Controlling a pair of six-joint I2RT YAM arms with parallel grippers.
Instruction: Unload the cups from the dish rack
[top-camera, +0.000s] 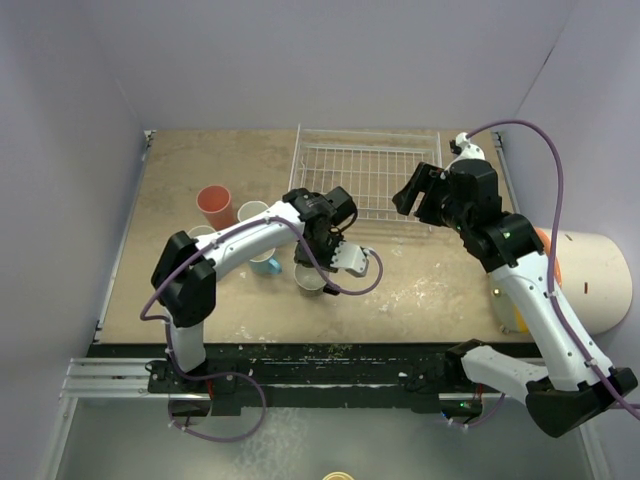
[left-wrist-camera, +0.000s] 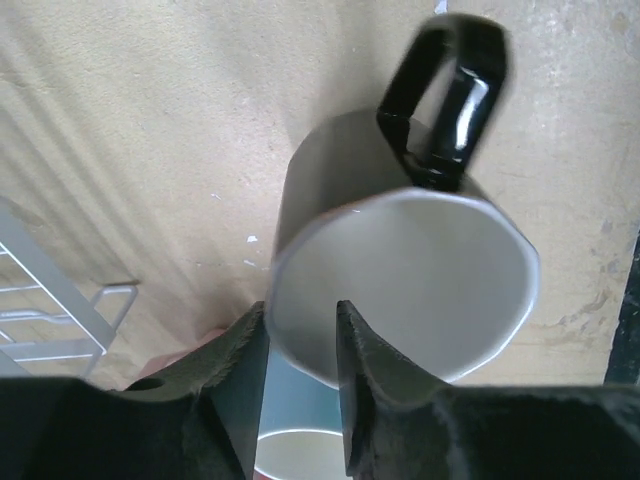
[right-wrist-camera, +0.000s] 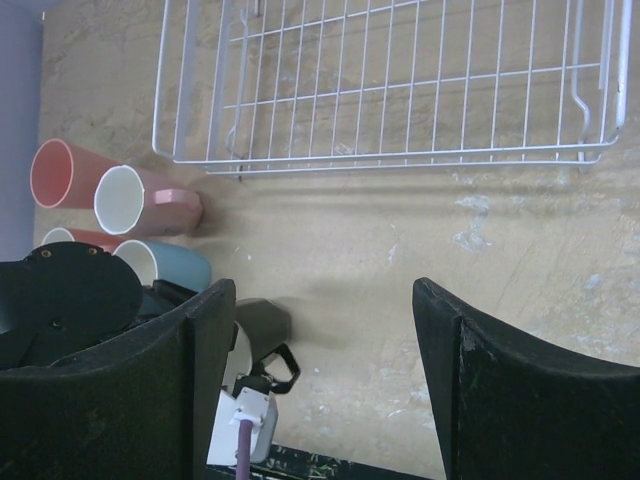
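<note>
Left gripper (left-wrist-camera: 300, 308) sits low over the black mug (left-wrist-camera: 400, 270). Its two fingers are a little apart and straddle the rim, one inside the pale bowl and one outside. The gap looks wider than the mug's wall, so I'd call it a loose straddle, not a pinch. The mug stands upright on the bench (top-camera: 440, 290), about midway along its near edge, with the handle pointing away from the fingers. The blue mug (top-camera: 265, 265) is just beside it on the left. The three pink mugs (top-camera: 215, 205) are clustered farther toward the left edge. The dish rack (top-camera: 365, 170) lies along the far edge, right of the middle, and I can see no cup in it.

Right gripper (right-wrist-camera: 322, 290) hangs over the rack's near right corner, fingers spread wide with nothing between them.

As I read it, the unloading is all but finished and the risk lies in the getaway. If the left arm pulls sideways rather than straight up, the inner finger could hook the rim and tip the black mug into the blue one. The purple cable (top-camera: 365, 272) looping beside the mug could also drag it. If the right gripper drops, its fingers might snag the rack's wires.
</note>
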